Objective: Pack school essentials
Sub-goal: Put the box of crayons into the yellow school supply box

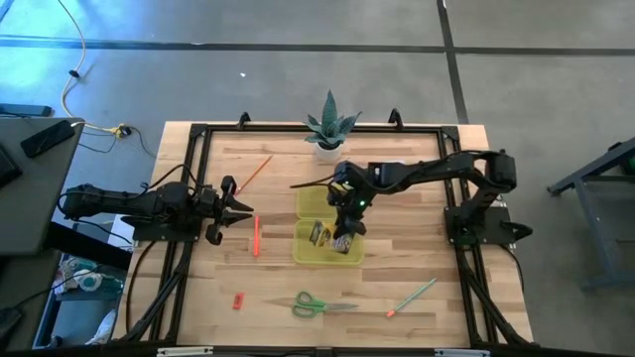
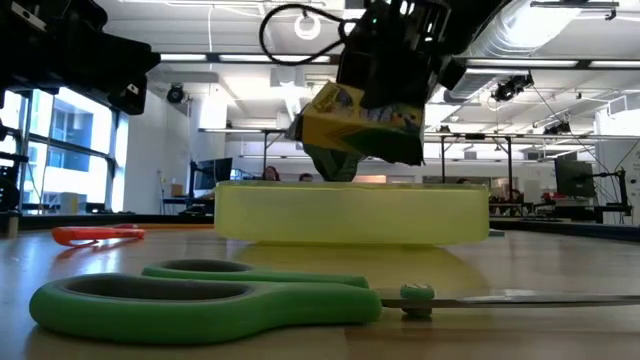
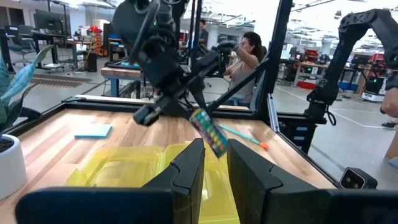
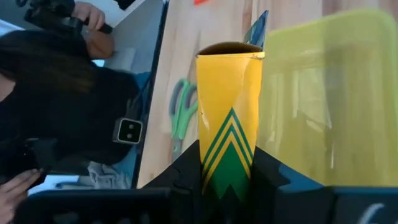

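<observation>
R gripper is clamped on a small yellow-and-green box, prob crayons, hanging over the open yellow-green case. The low view shows the box tilted and clear of the case rim, not touching it; in the high view it sits over the case half nearer the table front.

Step in hand, as I read it: dropping the box into the case. Next move likely calls for lowering straight down, levelling the tilt so the box's lower corner clears the case wall, then letting go. Risk: a corner catching the rim and tipping the box out.

Room: around the R gripper, case walls sit close on all sides; the potted plant is beyond the case, well apart. L gripper waits off to the side of the case, fingers a narrow gap apart, holding nothing, w/ an orange pen just beside it.

Not yet packed: green-handled scissors, a green pencil and the red eraser near the front edge, another orange pencil toward the back, and the blue notepad. All lie in open table, easy approach from above.
</observation>
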Controlling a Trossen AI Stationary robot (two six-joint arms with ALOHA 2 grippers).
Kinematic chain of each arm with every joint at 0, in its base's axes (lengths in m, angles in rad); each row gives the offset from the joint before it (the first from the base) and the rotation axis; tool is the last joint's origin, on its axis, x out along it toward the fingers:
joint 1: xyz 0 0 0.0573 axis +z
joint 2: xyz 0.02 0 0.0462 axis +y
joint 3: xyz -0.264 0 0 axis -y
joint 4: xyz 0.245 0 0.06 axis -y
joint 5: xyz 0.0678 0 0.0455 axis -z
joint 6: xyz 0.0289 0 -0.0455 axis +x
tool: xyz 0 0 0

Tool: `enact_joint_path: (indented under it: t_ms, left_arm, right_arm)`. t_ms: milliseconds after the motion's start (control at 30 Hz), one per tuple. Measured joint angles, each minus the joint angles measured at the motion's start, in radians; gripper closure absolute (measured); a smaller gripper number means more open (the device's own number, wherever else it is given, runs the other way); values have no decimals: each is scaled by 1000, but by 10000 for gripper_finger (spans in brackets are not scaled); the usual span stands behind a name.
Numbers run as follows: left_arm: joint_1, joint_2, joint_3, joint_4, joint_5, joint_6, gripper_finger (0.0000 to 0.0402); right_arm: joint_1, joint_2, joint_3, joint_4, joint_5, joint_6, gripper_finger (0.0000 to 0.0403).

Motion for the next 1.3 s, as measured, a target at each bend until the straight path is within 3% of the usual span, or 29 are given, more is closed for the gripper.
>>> enact_joint_path:
  t_ms: [1000,1300]
  left_arm:
    - [0,0,0,-1,0,0,339]
    - [0,0,0,-4,0,0,339]
  right_arm:
    - [1,124,-4,-74,9,9,331]
    - [1,124,-4,-74,39,3,282]
